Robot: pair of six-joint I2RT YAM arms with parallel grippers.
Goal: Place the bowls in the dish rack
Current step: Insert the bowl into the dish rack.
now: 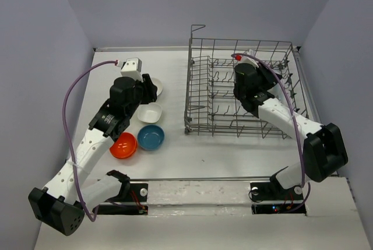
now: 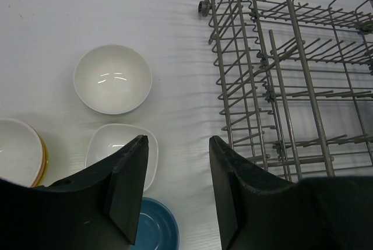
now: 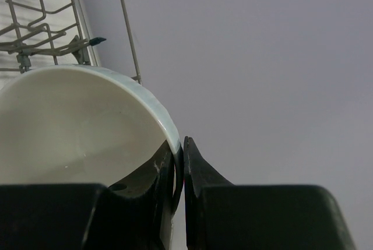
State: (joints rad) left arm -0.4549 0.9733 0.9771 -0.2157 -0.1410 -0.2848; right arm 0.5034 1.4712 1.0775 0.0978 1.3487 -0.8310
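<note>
Nearest me, left of the rack (image 1: pixel 239 41), the orange-red bowl (image 1: pixel 123 145) and the blue bowl (image 1: pixel 151 137) sit side by side on the table (image 1: pixel 204 157). Just beyond them is the squarish white bowl (image 1: pixel 150 112), and beyond that a round white bowl (image 2: pixel 112 78). All four are outside the rack.

My left gripper (image 2: pixel 178 142) hangs over this group with its jaws spread and nothing between them, one finger above the squarish bowl's edge.

Farther off, inside the rack toward its far right corner, my right gripper (image 3: pixel 179 168) is pinched on the rim of a pale bowl (image 3: pixel 76 127), one finger inside and one outside. I cannot tell whether that bowl touches the wires yet.

These bowls look glossy and rigid, so I judge them light but slick and likely to chip against the wire. The rim is the only good hold, pinched thin as my right side does it. The curved walls would slip out of a wide grasp.
</note>
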